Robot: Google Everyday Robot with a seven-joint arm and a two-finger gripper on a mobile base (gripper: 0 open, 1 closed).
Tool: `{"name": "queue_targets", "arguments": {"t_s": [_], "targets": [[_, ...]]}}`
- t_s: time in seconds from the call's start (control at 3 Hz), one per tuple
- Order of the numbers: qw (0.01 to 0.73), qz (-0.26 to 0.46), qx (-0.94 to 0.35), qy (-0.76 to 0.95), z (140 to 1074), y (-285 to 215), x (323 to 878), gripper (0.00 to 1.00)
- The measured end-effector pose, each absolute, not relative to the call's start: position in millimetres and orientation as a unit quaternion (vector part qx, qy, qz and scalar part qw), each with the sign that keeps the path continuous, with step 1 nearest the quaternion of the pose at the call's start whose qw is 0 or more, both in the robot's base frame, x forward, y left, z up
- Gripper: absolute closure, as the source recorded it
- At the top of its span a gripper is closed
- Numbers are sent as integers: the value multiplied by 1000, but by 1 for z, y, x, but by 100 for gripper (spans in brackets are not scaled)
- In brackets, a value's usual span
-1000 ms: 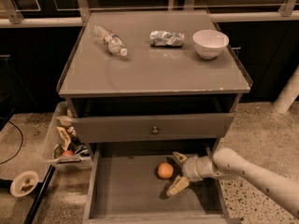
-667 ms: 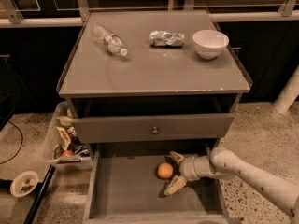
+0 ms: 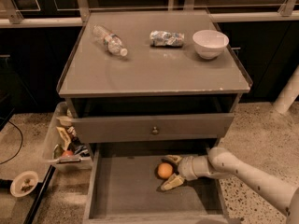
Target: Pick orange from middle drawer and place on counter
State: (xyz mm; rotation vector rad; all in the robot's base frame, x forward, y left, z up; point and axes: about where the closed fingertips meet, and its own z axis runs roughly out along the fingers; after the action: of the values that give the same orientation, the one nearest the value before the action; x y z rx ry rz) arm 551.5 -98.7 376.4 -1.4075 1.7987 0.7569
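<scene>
Camera view: the middle drawer (image 3: 117,190) is pulled out at 6 o'clock in the view, below a grey drawer panel (image 3: 196,125) with a small round knob (image 3: 154,130). The orange (image 3: 164,170) sits on the drawer's bare floor, toward 1 o'clock from the floor's centre. The pale arm (image 3: 247,174) reaches in from 4 o'clock. Its pincer (image 3: 170,171) is inside the drawer with its two fingers (image 3: 173,182) spread apart, one on each side of the orange. Whether they touch the fruit cannot be told.

Above, the grey surface (image 3: 149,73) carries three things. A clear plastic bottle (image 3: 110,40) lies on its side at 11 o'clock, a crumpled silvery packet (image 3: 167,38) at 12 o'clock, and a white bowl (image 3: 210,43) stands upright at 1 o'clock. At 9 o'clock from the drawer, a clear bin (image 3: 52,141) of mixed clutter rests against the cabinet's side.
</scene>
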Motion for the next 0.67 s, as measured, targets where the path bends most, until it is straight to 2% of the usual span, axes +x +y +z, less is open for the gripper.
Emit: {"name": "queue_targets", "arguments": {"t_s": [0.67], "targets": [[360,294,-546,698,376,-99,551,64]]}}
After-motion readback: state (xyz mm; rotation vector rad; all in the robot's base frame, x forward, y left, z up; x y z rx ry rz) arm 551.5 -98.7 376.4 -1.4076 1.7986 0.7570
